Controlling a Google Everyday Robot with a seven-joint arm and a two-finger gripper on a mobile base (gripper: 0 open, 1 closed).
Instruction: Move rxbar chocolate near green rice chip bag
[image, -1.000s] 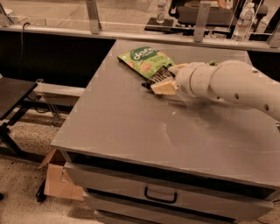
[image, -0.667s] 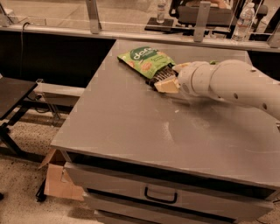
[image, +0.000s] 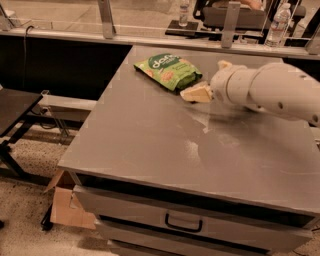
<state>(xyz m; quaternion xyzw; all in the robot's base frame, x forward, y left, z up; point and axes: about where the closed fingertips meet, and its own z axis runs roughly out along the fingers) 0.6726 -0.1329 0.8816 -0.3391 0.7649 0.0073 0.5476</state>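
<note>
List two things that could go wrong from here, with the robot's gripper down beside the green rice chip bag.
1. The gripper sits low on the table, right at the near edge of the green rice chip bag. Pushing further could crumple the bag or shove it toward the table's far edge.
2. The rxbar chocolate is not visible, perhaps hidden by the gripper. Pulling away might drag it off from the bag.

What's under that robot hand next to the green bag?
The gripper sits low over the grey table, beside the green rice chip bag. Whatever lies beneath it is hidden by the gripper itself.
</note>
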